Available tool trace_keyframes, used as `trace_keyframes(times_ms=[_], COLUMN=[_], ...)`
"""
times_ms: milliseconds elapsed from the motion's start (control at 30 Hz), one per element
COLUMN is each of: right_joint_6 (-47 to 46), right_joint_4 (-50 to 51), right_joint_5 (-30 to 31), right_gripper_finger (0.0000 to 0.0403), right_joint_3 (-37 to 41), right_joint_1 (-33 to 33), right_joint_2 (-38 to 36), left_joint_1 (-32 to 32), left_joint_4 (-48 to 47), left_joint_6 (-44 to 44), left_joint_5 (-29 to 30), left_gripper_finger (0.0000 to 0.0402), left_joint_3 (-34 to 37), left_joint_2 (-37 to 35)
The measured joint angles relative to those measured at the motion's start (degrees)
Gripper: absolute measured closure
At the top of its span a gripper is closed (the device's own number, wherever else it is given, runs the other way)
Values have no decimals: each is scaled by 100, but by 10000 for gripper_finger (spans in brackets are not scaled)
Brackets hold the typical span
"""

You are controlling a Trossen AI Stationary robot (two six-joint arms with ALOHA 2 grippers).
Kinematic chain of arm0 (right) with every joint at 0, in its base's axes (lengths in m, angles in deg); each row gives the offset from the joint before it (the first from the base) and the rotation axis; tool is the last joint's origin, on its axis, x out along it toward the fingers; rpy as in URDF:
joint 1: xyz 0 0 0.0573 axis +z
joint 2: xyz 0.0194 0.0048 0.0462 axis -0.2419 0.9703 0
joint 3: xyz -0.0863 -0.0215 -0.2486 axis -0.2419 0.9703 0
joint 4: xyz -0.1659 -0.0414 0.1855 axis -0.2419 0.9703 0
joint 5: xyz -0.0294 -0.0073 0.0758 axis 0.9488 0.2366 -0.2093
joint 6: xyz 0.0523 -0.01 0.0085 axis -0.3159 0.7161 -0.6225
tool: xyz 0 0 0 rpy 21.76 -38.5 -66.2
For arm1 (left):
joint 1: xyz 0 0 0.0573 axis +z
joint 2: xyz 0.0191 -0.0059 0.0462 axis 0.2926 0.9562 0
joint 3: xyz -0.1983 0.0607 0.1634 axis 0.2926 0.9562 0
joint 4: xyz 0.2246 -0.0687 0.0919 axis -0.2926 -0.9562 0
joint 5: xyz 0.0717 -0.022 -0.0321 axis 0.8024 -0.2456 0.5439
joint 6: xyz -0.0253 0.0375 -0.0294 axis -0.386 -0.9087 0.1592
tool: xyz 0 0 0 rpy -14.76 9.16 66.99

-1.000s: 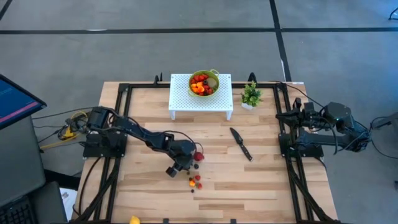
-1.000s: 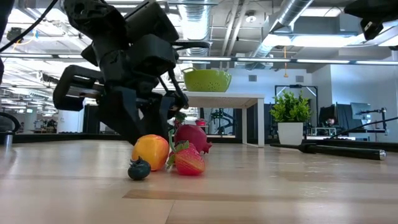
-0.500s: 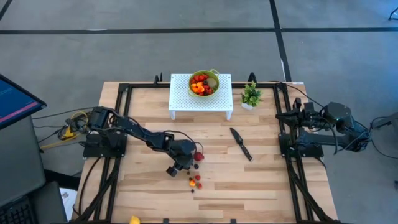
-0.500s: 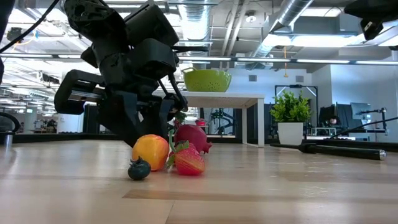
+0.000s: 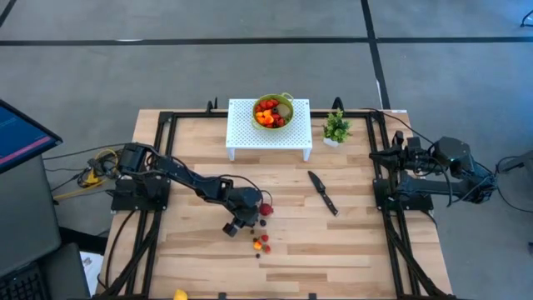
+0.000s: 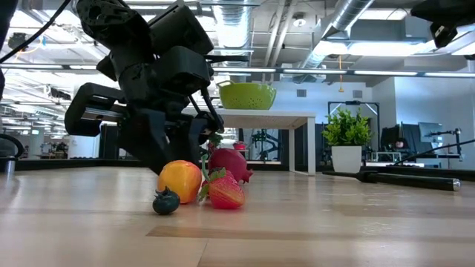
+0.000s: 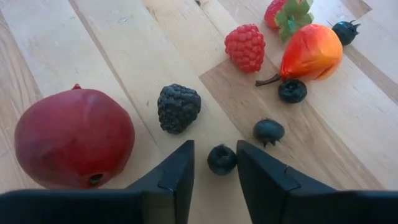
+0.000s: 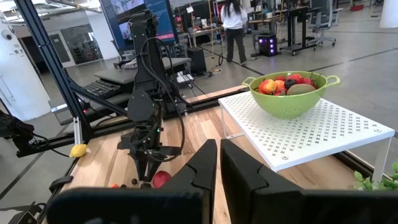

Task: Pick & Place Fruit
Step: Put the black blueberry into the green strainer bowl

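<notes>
My left gripper [image 7: 215, 152] slants down over loose fruit on the table's middle [image 5: 250, 218]. Its fingers stand on either side of a small dark blueberry [image 7: 221, 160] that lies on the wood. Around it lie a red pomegranate [image 7: 73, 137], a blackberry [image 7: 178, 107], a raspberry [image 7: 245, 47], an orange-red fruit [image 7: 311, 51], a strawberry [image 7: 283, 12] and more blueberries [image 7: 268, 131]. A green bowl [image 5: 273, 111] with fruit stands on a white perforated stand [image 5: 268, 137] at the far edge. My right gripper [image 8: 219, 155] is shut and waits at the table's right edge. My left gripper has the blueberry [image 7: 221, 160] between its fingertips, coming from above at a slant. The berry rests on the table. Whether either fingertip touches it, I cannot tell.
A black knife [image 5: 322, 192] lies right of centre. A small potted plant [image 5: 336, 127] stands beside the stand. A yellow fruit [image 5: 179, 294] sits at the near edge. Dark frame rails [image 5: 383, 208] run along both sides.
</notes>
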Motion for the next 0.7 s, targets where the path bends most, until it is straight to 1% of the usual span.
trace_keyframes(times_ms=[200, 333, 700], right_joint_6=[0, -1, -2], right_joint_4=[0, 1, 2], right_joint_5=[0, 0, 0], right_gripper_finger=[386, 386, 386], right_joint_3=[-1, -1, 0], right_joint_1=[1, 0, 1], right_joint_2=[-1, 0, -2], left_joint_1=[0, 0, 0], left_joint_4=[0, 7, 9], left_joint_6=[2, 2, 177], left_joint_5=[-2, -9, -15], left_gripper_finger=[325, 341, 348], left_joint_3=[0, -2, -7], left_joint_2=[0, -2, -2])
